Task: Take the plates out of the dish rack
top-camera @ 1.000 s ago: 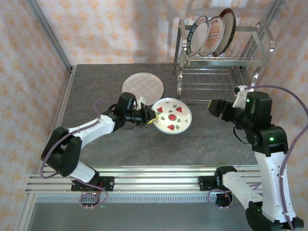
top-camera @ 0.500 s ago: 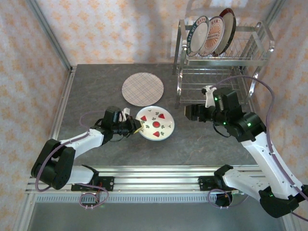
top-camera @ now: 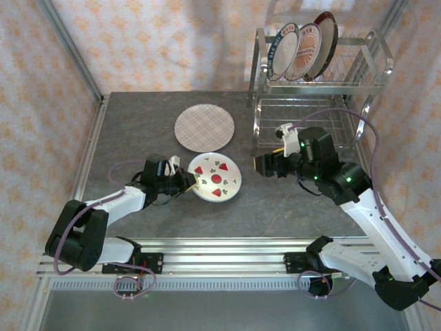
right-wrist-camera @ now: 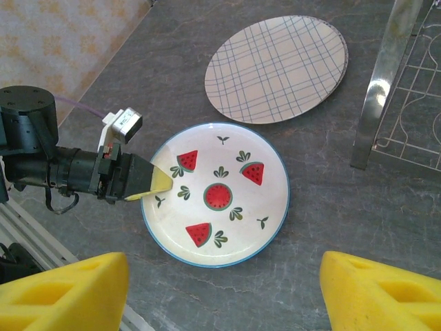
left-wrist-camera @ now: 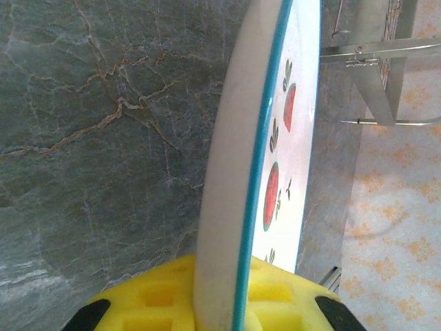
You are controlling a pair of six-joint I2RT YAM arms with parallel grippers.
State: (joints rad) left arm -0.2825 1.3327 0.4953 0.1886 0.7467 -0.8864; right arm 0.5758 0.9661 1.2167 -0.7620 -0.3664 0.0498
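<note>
Left jaws clamped on left rim of watermelon plate [top-camera: 216, 178], low at the counter [top-camera: 138, 131] just nearside of flat plaid plate [top-camera: 204, 127]; right jaws hover beside dish rack [top-camera: 344, 85], three plates [top-camera: 304, 50] upright on its upper shelf.

Bright, even light, soft shadows; the plate [left-wrist-camera: 224, 172] rim blurs near the left gripper [left-wrist-camera: 217, 300]; rack [right-wrist-camera: 377, 89] glints.
</note>
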